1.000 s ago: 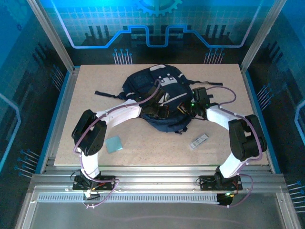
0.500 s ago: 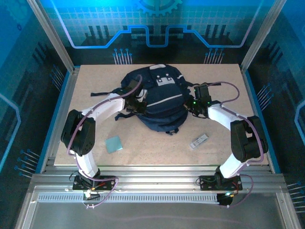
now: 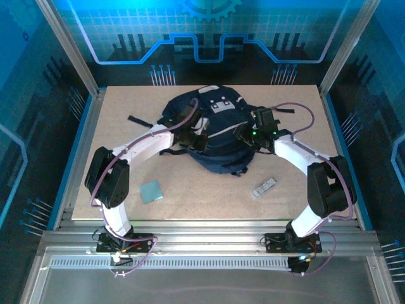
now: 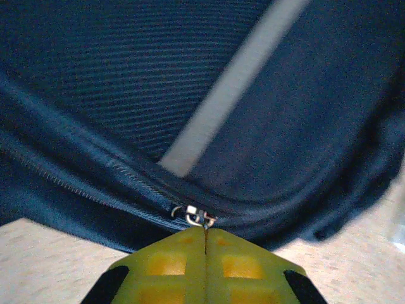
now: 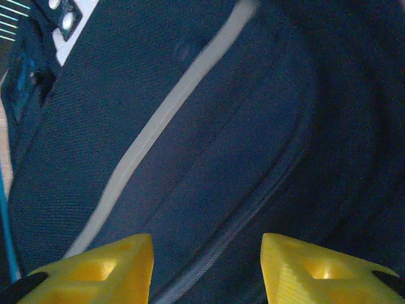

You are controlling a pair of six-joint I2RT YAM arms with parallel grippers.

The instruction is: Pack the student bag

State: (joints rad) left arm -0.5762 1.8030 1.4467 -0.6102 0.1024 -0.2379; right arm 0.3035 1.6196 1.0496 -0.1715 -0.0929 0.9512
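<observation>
No text, brand or number can be read. The white-grey patch (image 3: 218, 106) on the student bag (image 3: 215, 136) carries dark marks too small to make out; right of the bag, a small pale packet (image 3: 264, 187) bears blurred print

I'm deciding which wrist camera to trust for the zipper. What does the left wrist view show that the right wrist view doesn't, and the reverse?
Left wrist view: the left gripper, shut on the metal zipper pull at the bag's seam, with bare table below. Right wrist view: the right gripper, fingers apart and holding nothing, and the white-grey patch at top left. Shared: the navy student bag seen close up, crossed by a light-grey stripe.
</observation>
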